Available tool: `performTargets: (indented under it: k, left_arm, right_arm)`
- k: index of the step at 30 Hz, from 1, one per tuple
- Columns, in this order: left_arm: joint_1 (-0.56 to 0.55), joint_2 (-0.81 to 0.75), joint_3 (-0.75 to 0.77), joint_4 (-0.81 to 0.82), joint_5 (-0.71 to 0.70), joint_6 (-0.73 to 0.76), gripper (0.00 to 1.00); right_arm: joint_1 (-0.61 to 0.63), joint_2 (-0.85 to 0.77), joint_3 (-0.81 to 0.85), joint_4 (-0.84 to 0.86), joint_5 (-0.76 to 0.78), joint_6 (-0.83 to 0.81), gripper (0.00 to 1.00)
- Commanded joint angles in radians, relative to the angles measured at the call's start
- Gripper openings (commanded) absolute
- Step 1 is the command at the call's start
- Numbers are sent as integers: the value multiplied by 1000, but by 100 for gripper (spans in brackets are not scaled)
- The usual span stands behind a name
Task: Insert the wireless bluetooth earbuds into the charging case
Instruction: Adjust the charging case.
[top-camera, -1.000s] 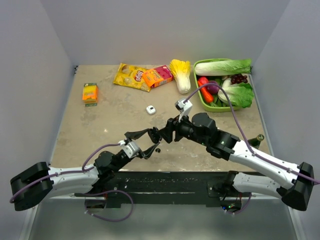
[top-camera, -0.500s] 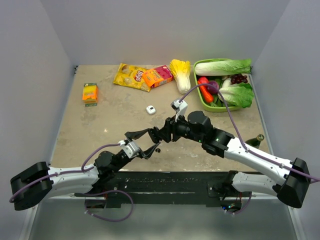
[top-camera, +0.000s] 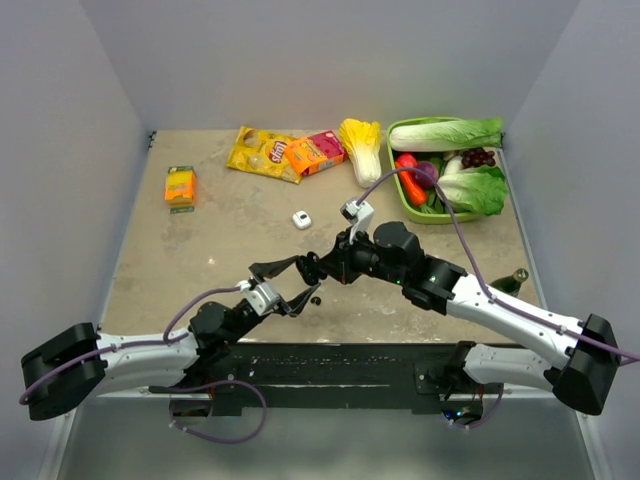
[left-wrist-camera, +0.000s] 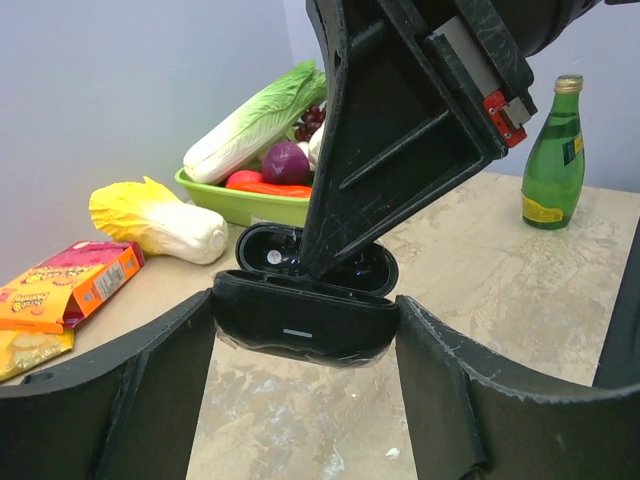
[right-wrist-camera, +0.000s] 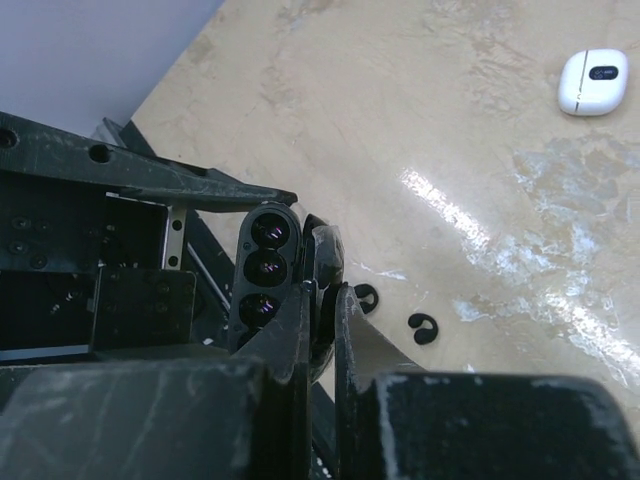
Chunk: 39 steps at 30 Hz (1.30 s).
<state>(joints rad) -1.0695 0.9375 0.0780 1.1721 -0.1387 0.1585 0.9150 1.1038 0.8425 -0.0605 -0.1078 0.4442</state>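
1. L gripper (left-wrist-camera: 305, 318): clamped on black case (left-wrist-camera: 262, 312), one finger at each end. Case is held above table (top-camera: 190, 250), lid up.
2. R gripper (right-wrist-camera: 322, 292): fingers nearly together, only a thin slit between. Tips are at the case's open lid. The lid's pinched.
3. Two black buds (right-wrist-camera: 424, 328): on table just beside the held case, a little apart from each other.
4. White case (right-wrist-camera: 595, 82): closed, on table, well apart from both grippers.
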Motion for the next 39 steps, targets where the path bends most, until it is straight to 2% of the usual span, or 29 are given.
performTargets:
  k: [1, 3, 6, 7, 8, 17, 20, 23, 24, 29, 30, 34, 38, 39]
  left_arm:
    - [-7, 18, 60, -1, -22, -33, 37]
    - [-7, 35, 100, -95, -38, -56, 49]
    - [-6, 61, 120, -138, -41, -79, 68]
    - [-6, 66, 118, -137, -39, -92, 82]
    - [-6, 70, 118, -135, -36, -99, 100]
    - [-6, 92, 140, -189, -47, -151, 100]
    - [-4, 28, 140, -258, 39, -210, 100]
    - [17, -40, 125, -301, 212, -292, 100]
    - [28, -57, 118, -313, 297, -322, 100]
    - [84, -89, 71, -247, 459, -494, 100]
    - [95, -103, 65, -247, 487, -504, 100]
    - [149, -115, 68, -221, 528, -560, 100]
    - [164, -56, 98, -173, 631, -541, 100]
    - [166, -24, 124, -190, 661, -530, 92]
  right_arm:
    - [-4, -44, 35, -11, 34, -77, 0]
    - [-1, -54, 61, -45, 43, -125, 0]
    - [1, -79, 90, -84, 51, -179, 0]
    - [1, -87, 93, -90, 54, -188, 0]
    - [1, -90, 99, -99, 56, -206, 0]
    - [4, -124, 147, -165, 106, -274, 0]
    - [36, -151, 121, -142, 137, -368, 0]
    - [85, -221, 52, -64, 134, -468, 0]
    - [88, -228, 62, -96, 120, -484, 0]
    - [99, -179, 180, -281, 97, -581, 0]
    - [101, -159, 211, -338, 106, -590, 0]
    - [137, -165, 231, -394, 121, -631, 0]
    - [199, -157, 248, -449, 166, -664, 0]
    - [209, -153, 254, -469, 180, -671, 0]
